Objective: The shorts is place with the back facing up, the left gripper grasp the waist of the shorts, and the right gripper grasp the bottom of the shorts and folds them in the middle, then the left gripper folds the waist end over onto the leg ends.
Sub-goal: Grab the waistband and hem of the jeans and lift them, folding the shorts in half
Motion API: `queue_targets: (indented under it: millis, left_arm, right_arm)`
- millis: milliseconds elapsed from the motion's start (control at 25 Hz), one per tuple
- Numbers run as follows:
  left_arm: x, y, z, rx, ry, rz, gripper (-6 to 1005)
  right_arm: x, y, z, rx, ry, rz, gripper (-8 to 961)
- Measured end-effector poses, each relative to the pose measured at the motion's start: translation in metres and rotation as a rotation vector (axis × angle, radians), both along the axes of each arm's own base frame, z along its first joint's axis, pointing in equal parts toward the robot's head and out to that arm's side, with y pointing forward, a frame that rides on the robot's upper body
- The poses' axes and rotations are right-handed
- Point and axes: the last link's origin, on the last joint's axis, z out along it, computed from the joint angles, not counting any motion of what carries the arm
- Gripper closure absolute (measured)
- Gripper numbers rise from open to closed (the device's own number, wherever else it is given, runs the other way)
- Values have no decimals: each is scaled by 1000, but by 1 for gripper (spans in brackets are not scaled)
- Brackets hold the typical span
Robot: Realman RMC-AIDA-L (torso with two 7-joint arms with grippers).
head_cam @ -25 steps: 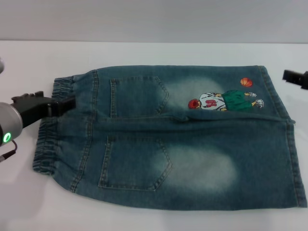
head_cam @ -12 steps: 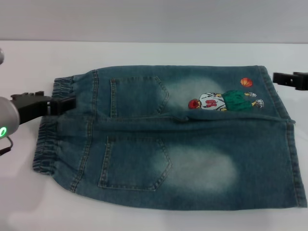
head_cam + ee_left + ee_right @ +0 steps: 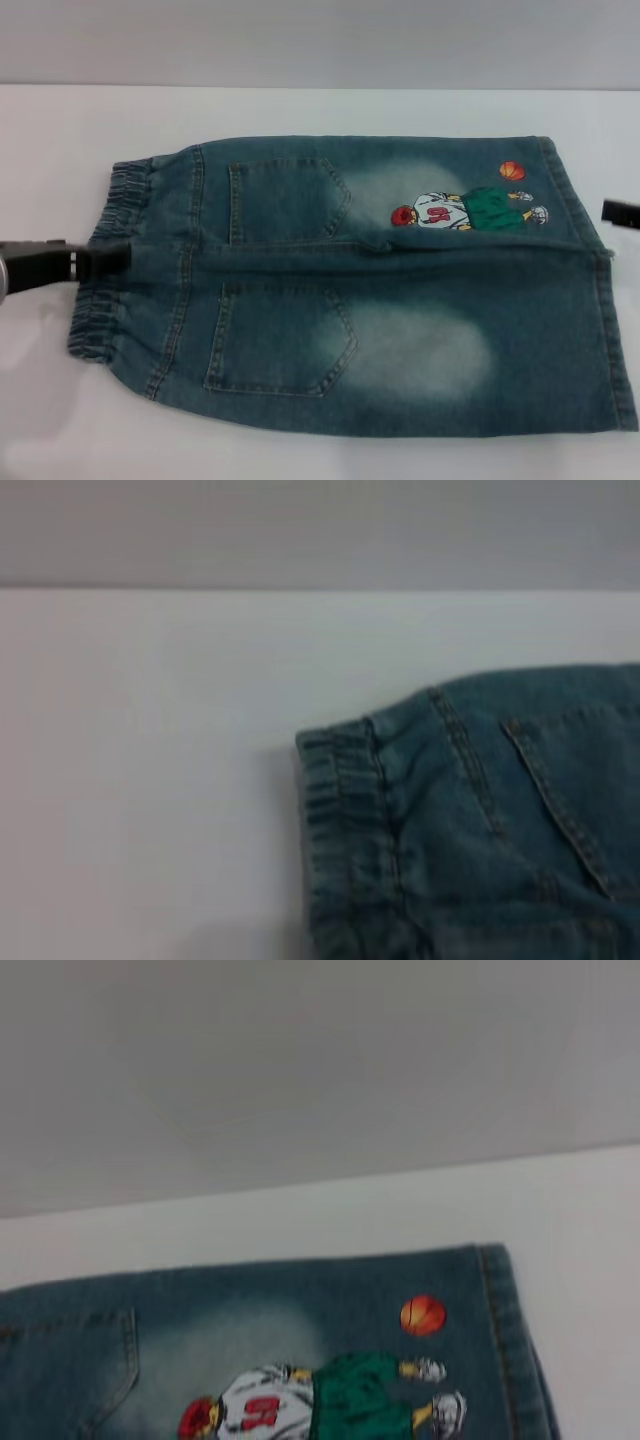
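Note:
The blue denim shorts point(image 3: 380, 290) lie flat with the two back pockets up. The ruffled waist point(image 3: 98, 320) is at the left and the straight leg hems point(image 3: 612, 340) are at the right. The cartoon print point(image 3: 465, 208) with its orange ball sits on the far leg. My left gripper point(image 3: 118, 258) reaches in from the left edge, its tip over the middle of the waist. My right gripper point(image 3: 620, 212) barely shows at the right edge, just off the far leg's hem. The left wrist view shows the far waist corner point(image 3: 345, 820). The right wrist view shows the print point(image 3: 330, 1400) and the hem point(image 3: 505, 1340).
The shorts rest on a white table point(image 3: 330, 110), with bare surface behind them and at the left. A grey wall point(image 3: 320, 40) rises behind the table's far edge. The shorts' near edge lies close to the table's front.
My left gripper has slid toward the front along the waist, from its far part to its middle. My right gripper has moved frontward and out toward the right edge. The shorts have not moved.

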Motion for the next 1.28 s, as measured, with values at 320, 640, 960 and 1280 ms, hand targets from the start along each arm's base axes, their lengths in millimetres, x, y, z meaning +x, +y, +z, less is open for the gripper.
queue_targets:
  millis: [320, 640, 960, 1280]
  left_arm:
    - [0, -16, 7, -80, 15, 68, 180]
    - [-10, -15, -1, -123, 9, 123, 187]
    - [-18, -18, -7, -163, 9, 169, 197]
    - [-22, -19, -8, -170, 10, 186, 208]
  right_arm:
    - [13, -19, 0, 16, 19, -71, 238]
    - [18, -19, -4, 14, 23, -85, 239]
    - [17, -17, -4, 11, 21, -80, 238]
    - [16, -15, -4, 9, 16, -71, 239]
